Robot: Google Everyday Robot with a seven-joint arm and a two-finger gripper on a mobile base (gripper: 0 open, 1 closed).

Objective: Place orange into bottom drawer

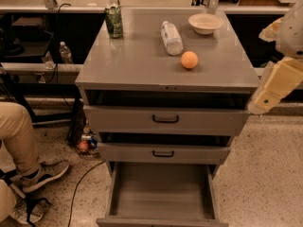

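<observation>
The orange (pixel 189 59) sits on the grey cabinet top (pixel 137 60), right of centre, just in front of a lying clear plastic bottle (pixel 171 38). The bottom drawer (pixel 161 195) is pulled out at floor level, its flat grey floor bare. My gripper (pixel 261 103) hangs on the cream arm at the right edge of the view, beside the cabinet's right front corner. It is higher than the top and well to the right of the orange, and holds nothing that I can see.
A cream bowl (pixel 205 23) stands at the back right of the top and a green can (pixel 113 21) at the back left. Two upper drawers (pixel 165 119) are slightly ajar. A seated person's leg and shoe (pixel 28 150) are at the left. A small red thing (pixel 84 146) lies on the floor.
</observation>
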